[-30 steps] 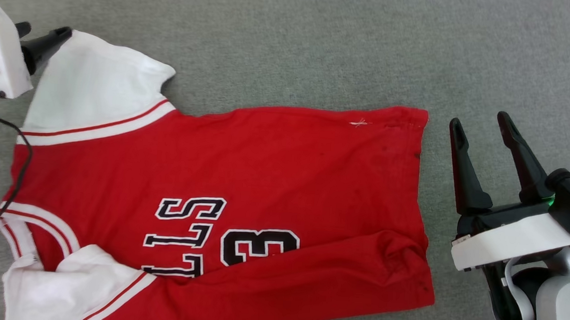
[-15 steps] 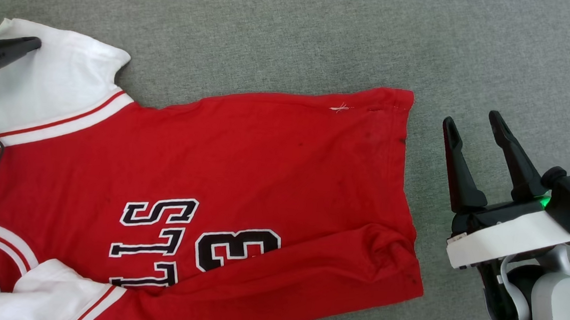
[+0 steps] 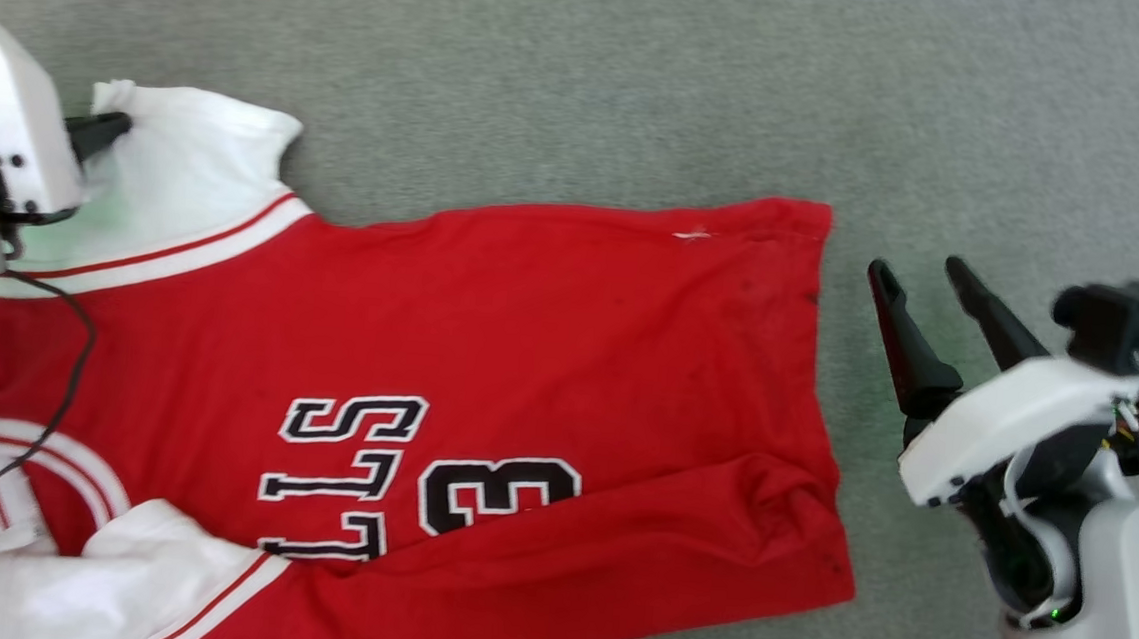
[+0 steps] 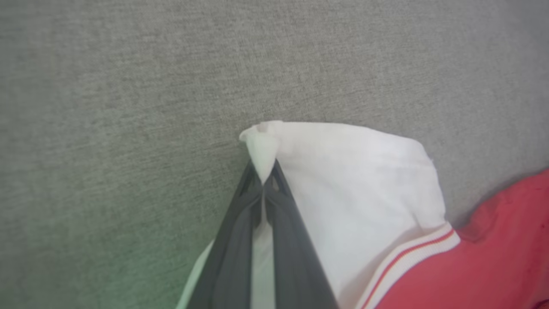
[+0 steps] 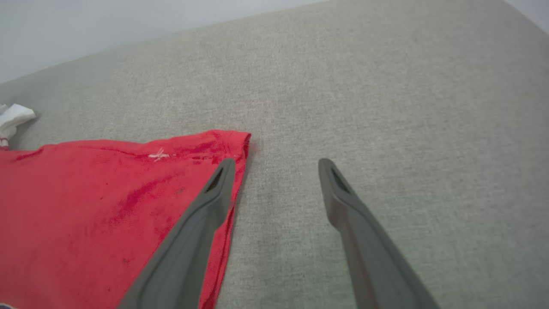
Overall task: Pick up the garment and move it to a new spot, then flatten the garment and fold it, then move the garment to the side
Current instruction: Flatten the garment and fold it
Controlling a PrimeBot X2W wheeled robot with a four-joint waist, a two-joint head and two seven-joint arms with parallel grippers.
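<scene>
The garment (image 3: 527, 357), a red jersey with white sleeves, striped trim and black lettering, lies spread on the grey cloth surface (image 3: 646, 84). My left gripper (image 3: 120, 123) is shut on the corner of the far white sleeve (image 3: 189, 173); in the left wrist view the white cloth (image 4: 343, 180) is pinched between the closed fingertips (image 4: 274, 180). My right gripper (image 3: 919, 269) stands open just right of the garment's hem. In the right wrist view its left finger (image 5: 206, 206) overlaps the red hem corner (image 5: 231, 141), the gripper (image 5: 276, 163) holding nothing.
A second white sleeve (image 3: 130, 580) lies bunched at the lower left, near the striped neckline. A black cable (image 3: 64, 374) from my left arm hangs over the red cloth. Bare grey surface extends beyond the garment at the top and right.
My left gripper has shut on the white sleeve's corner, which now bunches at the fingertips. The right arm has tilted a little. The head camera has shifted.
</scene>
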